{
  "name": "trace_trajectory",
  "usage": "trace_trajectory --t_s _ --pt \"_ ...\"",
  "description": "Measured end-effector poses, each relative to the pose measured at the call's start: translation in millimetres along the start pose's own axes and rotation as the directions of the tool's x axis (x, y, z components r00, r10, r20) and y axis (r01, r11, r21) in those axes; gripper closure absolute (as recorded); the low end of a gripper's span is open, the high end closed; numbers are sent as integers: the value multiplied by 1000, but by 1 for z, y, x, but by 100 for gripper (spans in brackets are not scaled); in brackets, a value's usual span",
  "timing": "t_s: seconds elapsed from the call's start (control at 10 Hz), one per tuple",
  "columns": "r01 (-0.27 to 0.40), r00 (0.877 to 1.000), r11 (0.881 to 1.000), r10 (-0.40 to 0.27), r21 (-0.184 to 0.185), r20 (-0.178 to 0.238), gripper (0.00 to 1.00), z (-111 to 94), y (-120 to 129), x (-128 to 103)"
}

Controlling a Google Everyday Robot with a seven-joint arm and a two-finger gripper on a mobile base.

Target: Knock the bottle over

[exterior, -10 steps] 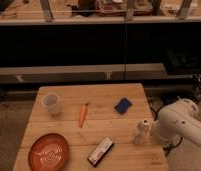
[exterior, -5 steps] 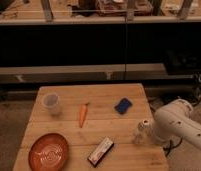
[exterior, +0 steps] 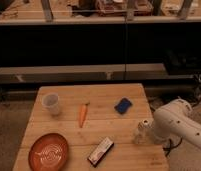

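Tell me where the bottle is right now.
The bottle stands upright near the table's right front edge, right of the flat packet and below the blue sponge, with the gripper right beside it.

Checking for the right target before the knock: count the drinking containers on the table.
2. The cup stands near the table's left edge; the bottle stands upright near the right edge, right beside the claw. Nothing more seems hidden.
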Motion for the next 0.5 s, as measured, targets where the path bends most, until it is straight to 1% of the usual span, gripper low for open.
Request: trace_trajectory --t_s 0.2,0.3,0.4,0.5 --pt "62 997 998 -62 9 36 95 4 -11 -17" --pt "112 992 993 -113 24 53 100 7 -20 -35" --pt "163 984 985 -166 46 61 100 9 -30 -54" --pt "212 974 974 -216 74 60 100 11 -40 -72"
